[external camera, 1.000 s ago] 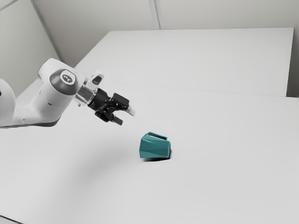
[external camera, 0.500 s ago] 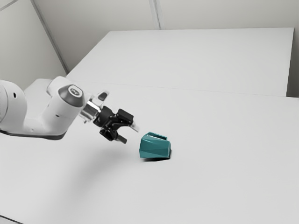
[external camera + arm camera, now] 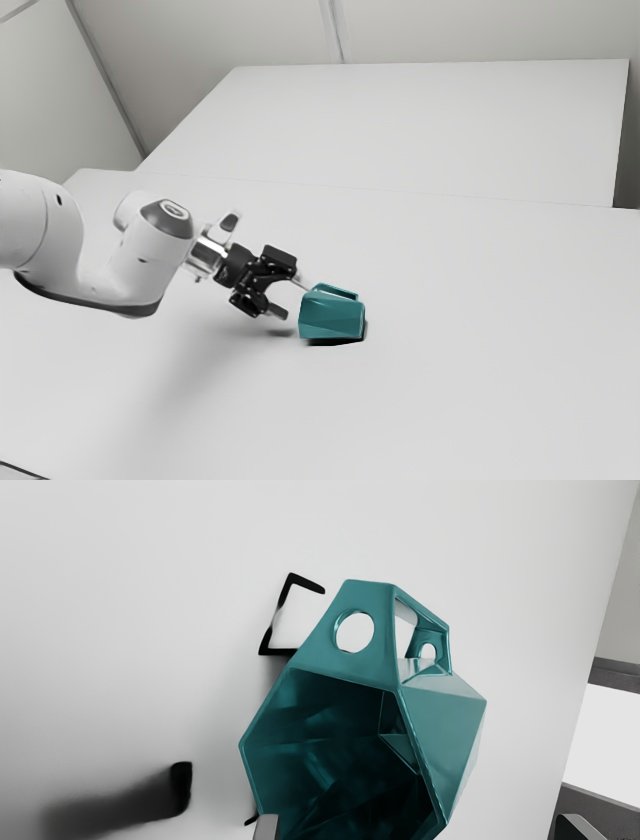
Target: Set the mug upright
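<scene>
- The gripper (image 3: 297,302) has come down and across toward the exterior view's right since the earlier frames, and it's now right up by the mug (image 3: 332,318); half a second ago there was a clearer gap between them.
- The arm (image 3: 110,260) behind it has dropped lower over the table (image 3: 480,330) as well.
- The mug hasn't budged: same spot, lying on its side, its handle (image 3: 340,291) held up off the table.
- Its open mouth (image 3: 340,760) faces the gripper, so from the wrist view you look straight into the dark hollow.
- The fingers are spread wide, one at either side of that view, with nothing pinched between them.
- One fingertip (image 3: 267,827) overlaps the mug's rim in the wrist view, though I can't tell whether they touch; the other one is off past the mug's far side, apart from it.
</scene>
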